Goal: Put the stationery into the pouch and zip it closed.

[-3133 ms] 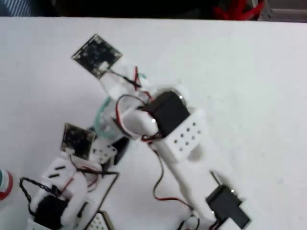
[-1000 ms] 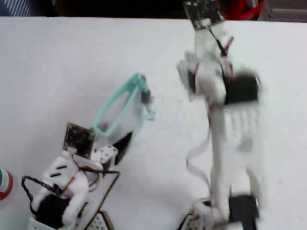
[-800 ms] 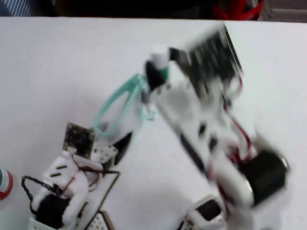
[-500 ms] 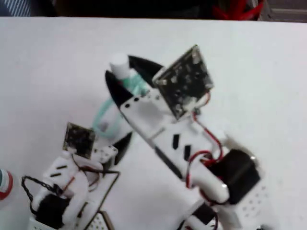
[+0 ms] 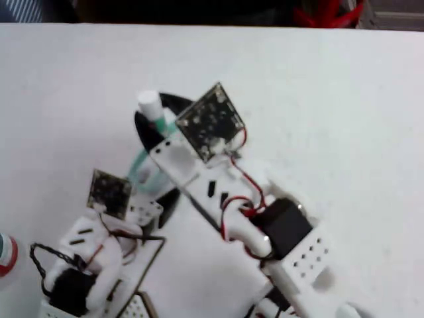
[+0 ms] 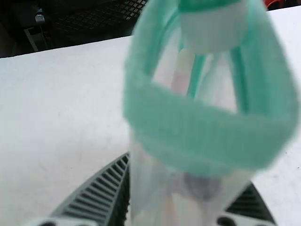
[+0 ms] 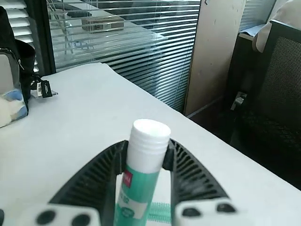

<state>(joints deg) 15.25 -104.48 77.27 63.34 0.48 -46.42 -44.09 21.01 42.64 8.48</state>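
The right end effector point(image 7: 146, 146) is clamped on the glue stick point(image 5: 150, 103) at the mouth of the teal-rimmed pouch point(image 6: 202, 141), which the left end effector point(image 6: 186, 181) pinches over the bench point(image 5: 331, 99), so I'd centre the stick and release only once it's well inside.

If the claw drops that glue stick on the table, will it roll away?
Probably, yes: the glue stick looks round and smooth, so lying down it would likely roll. It seems stiff, since the right claw pinches it without bending it. Tall and thin, it might tip.
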